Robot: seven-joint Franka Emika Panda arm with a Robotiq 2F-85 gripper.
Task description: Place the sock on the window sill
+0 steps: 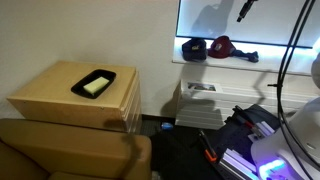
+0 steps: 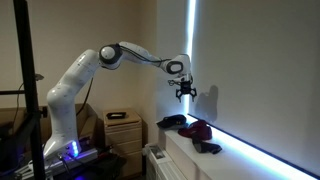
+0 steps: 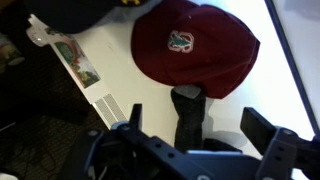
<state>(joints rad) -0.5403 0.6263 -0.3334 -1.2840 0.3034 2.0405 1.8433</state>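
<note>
A dark sock (image 3: 188, 118) lies flat on the white window sill (image 3: 120, 75), its far end touching a dark red cap (image 3: 195, 45). In both exterior views the sock (image 1: 243, 56) (image 2: 208, 147) lies on the sill beside the red cap (image 1: 222, 45) (image 2: 197, 130). My gripper (image 3: 200, 125) is open and empty, with its fingers on either side of the sock in the wrist view. In the exterior views the gripper (image 2: 184, 92) (image 1: 244, 10) hangs well above the sill, in front of the bright window.
A black cap (image 1: 194, 48) (image 3: 75, 10) lies on the sill next to the red one. A wooden cabinet (image 1: 60, 100) carries a black tray (image 1: 94, 83). A brown sofa (image 1: 70, 150) stands in front. A white radiator (image 1: 200, 95) sits under the sill.
</note>
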